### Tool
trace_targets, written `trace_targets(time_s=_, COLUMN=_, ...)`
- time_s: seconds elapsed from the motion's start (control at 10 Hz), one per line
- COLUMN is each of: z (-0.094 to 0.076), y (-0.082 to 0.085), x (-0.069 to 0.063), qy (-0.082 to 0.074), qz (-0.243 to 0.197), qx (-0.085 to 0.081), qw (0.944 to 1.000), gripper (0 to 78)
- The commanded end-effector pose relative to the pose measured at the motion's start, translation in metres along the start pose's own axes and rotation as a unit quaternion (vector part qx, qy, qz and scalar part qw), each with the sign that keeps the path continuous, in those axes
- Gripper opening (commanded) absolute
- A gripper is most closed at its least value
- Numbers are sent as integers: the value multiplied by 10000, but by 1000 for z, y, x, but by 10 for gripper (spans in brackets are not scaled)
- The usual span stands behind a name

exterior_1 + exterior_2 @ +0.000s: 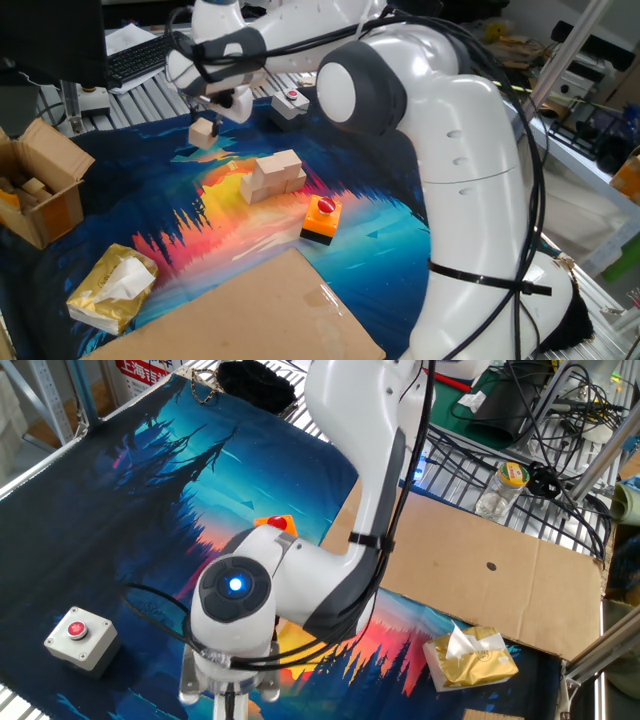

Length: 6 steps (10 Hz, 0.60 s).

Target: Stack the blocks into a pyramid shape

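Note:
My gripper (204,122) is shut on one pale wooden block (203,132), held just above the mat at the back left. A small pile of like blocks (271,176) sits on the mat to its right and nearer: a lower row with two blocks (279,161) on top. In the other fixed view the wrist hides the fingers, the held block and the pile; only the gripper's (232,698) body shows at the bottom edge.
An orange-and-black button block (321,219) stands just right of the pile. A grey red-button box (77,635) lies beyond the gripper. An open cardboard box (40,186) is at the left, with a yellow packet (111,290) and a cardboard sheet (235,315) near the front.

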State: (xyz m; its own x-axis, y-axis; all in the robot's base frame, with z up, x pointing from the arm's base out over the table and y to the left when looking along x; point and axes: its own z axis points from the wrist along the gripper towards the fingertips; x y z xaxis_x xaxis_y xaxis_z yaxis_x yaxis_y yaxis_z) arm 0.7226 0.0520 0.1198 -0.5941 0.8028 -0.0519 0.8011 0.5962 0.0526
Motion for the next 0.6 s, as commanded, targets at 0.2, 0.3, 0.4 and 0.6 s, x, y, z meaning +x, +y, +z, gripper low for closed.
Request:
trace_targets(time_s=0.2, z=-92, y=-21, x=15, qy=150, qz=-2869, qx=-18, qw=9579, gripper=11)
trace_targets(time_s=0.3, z=-97, y=-29, x=17, qy=149, qz=-3069, qx=-25, qw=9516, gripper=11)
trace_targets(time_s=0.4, z=-99, y=-34, x=19, qy=143, qz=-3169, qx=-35, qw=9484, gripper=11)
trace_targets(time_s=0.6, z=-104, y=-44, x=21, qy=129, qz=-3319, qx=-43, qw=9432, gripper=11)
